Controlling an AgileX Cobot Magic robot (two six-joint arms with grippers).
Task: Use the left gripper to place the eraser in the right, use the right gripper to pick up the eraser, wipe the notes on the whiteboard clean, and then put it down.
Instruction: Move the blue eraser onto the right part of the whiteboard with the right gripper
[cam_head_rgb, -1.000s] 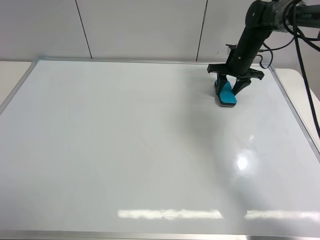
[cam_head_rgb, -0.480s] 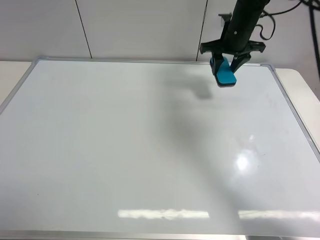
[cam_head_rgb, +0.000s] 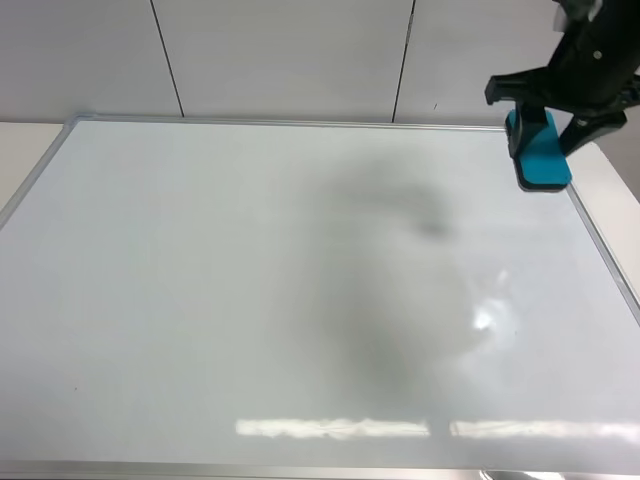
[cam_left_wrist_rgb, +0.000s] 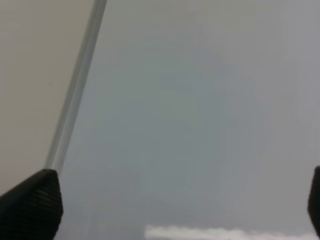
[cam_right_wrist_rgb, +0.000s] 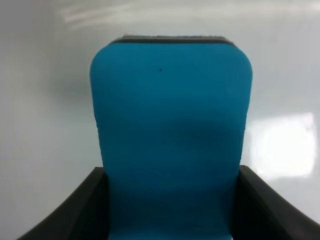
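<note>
My right gripper (cam_head_rgb: 546, 134) is shut on the teal-blue eraser (cam_head_rgb: 543, 162) and holds it in the air over the far right corner of the whiteboard (cam_head_rgb: 250, 280). Its shadow falls on the board to the left. In the right wrist view the eraser (cam_right_wrist_rgb: 170, 125) fills the space between the black fingers (cam_right_wrist_rgb: 75, 212), with the glossy board (cam_right_wrist_rgb: 45, 100) below. No red notes show on the board. My left gripper (cam_left_wrist_rgb: 172, 200) is open and empty over the board near its silver frame (cam_left_wrist_rgb: 75, 95). It is out of the exterior high view.
Beige table shows beyond the board's left edge (cam_head_rgb: 20, 140) and right edge (cam_head_rgb: 612, 170). A white panelled wall (cam_head_rgb: 280, 60) stands behind. Bright light reflections lie along the board's near edge (cam_head_rgb: 340, 428).
My right gripper has lifted the eraser off the board's far right area, then carried it to the right, towards the board's right frame.
</note>
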